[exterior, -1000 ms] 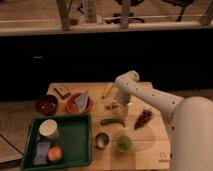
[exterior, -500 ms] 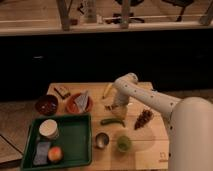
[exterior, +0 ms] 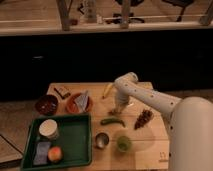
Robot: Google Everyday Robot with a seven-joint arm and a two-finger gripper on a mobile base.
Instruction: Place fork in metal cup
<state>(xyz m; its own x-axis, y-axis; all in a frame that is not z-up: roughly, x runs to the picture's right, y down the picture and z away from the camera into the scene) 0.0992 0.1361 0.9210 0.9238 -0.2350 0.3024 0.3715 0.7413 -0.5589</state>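
My gripper (exterior: 118, 108) points down at the middle of the wooden table (exterior: 150, 150), just right of a banana (exterior: 107, 90) and just behind a green pepper (exterior: 113, 121). The arm reaches in from the right. The fork does not show; it may be hidden under the gripper. The metal cup (exterior: 102, 139) stands upright near the table's front edge, in front of and slightly left of the gripper, well apart from it. A light green cup (exterior: 123, 144) stands just right of the metal cup.
A green tray (exterior: 70, 145) at the front left holds a beige cup (exterior: 48, 129), an apple (exterior: 55, 154) and a blue sponge (exterior: 41, 150). A red bowl (exterior: 79, 103), a dark bowl (exterior: 46, 105) and a snack bar (exterior: 62, 92) lie left. Grapes (exterior: 143, 119) lie right.
The gripper has come down a little toward the table at about the same spot. The objects on the table have not moved.
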